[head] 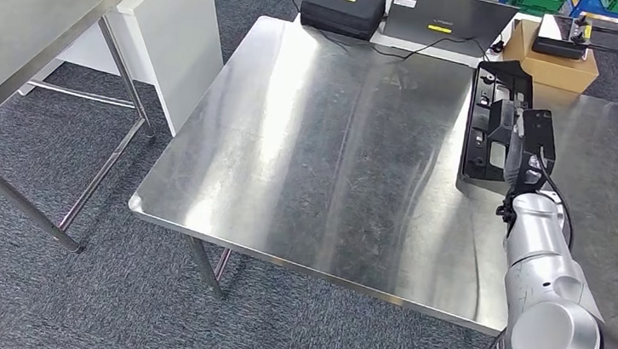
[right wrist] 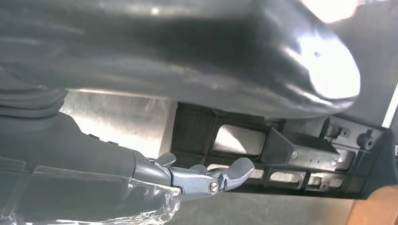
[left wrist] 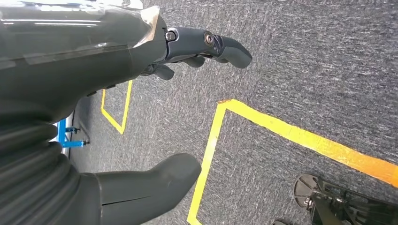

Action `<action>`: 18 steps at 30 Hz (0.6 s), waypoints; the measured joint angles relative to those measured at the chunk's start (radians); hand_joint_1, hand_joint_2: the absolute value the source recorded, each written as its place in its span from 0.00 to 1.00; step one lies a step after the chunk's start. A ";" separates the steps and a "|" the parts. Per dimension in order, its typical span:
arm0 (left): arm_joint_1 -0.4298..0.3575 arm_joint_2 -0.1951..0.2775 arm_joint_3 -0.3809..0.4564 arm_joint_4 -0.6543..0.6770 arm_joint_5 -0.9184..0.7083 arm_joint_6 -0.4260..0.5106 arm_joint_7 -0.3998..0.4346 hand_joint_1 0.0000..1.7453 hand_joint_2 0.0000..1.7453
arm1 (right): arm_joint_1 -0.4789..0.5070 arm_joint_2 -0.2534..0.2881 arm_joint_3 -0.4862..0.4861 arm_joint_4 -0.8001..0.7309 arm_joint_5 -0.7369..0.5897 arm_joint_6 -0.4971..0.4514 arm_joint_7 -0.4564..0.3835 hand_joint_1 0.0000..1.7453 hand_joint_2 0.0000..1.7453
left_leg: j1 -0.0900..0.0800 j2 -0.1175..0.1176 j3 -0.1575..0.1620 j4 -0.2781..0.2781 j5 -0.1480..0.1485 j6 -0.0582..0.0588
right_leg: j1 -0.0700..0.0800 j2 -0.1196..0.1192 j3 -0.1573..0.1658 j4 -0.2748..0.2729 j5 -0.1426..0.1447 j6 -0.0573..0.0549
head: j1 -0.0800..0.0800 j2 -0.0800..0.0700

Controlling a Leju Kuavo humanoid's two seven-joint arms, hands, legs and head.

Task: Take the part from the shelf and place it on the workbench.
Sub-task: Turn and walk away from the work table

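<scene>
The steel workbench (head: 333,151) occupies the middle of the head view, its bare top reflecting the room lights. A second steel table (head: 11,35) stands well apart at the far left, and a black case (head: 343,7), a laptop (head: 445,17) and a cardboard box (head: 551,65) sit just beyond the workbench's far edge.

The part (head: 490,123), a long black plastic moulding with ribbed pockets, lies near the far right corner of the workbench, lengthwise along the right side. It appears to rest on the steel surface, though contact along its full length cannot be confirmed.

The silver right arm (head: 540,274) reaches in from the lower right, and the right hand (head: 525,135) is at the part's near half. In the right wrist view the part (right wrist: 281,145) shows in the gap between the dark thumb above and the fingers (right wrist: 225,173) below, so the open hand does not grip the part.

The left hand (left wrist: 141,93) hangs over grey carpet marked with yellow floor tape (left wrist: 300,136); its thumb and fingers are apart and it holds nothing.

Judged from this arrangement, the task stands at its placing step: the part has reached the workbench and is no longer gripped. The next move calls for the right hand to stay open and move over the part without dragging it.
</scene>
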 joint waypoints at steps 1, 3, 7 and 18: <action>0.000 -0.001 0.000 0.000 0.005 0.004 -0.003 0.00 0.00 | 0.000 0.004 0.007 -0.001 0.003 0.000 -0.001 0.00 0.00 | 0.000 0.000 0.000 0.000 0.000 0.000 | 0.000 0.000 0.000 0.000 0.000 0.000 | 0.000 0.000; 0.000 -0.003 0.002 0.000 0.015 0.012 -0.008 0.00 0.00 | 0.002 0.011 0.024 -0.004 0.009 0.000 -0.007 0.00 0.00 | 0.000 0.000 0.000 0.000 0.000 0.000 | 0.000 0.000 0.000 0.000 0.000 0.000 | 0.000 0.000; 0.001 -0.008 0.011 0.000 0.020 0.024 -0.022 0.00 0.00 | 0.011 0.031 0.072 -0.026 0.007 -0.011 -0.049 0.00 0.00 | 0.000 0.000 0.000 0.000 0.000 0.000 | 0.000 0.000 0.000 0.000 0.000 0.000 | 0.000 0.000; 0.008 -0.018 0.066 0.000 0.020 0.037 -0.047 0.00 0.00 | 0.136 0.070 0.312 -0.421 0.026 -0.051 -0.053 0.00 0.00 | 0.000 0.000 0.000 0.000 0.000 0.000 | 0.000 0.000 -0.001 0.000 0.000 0.000 | 0.000 0.000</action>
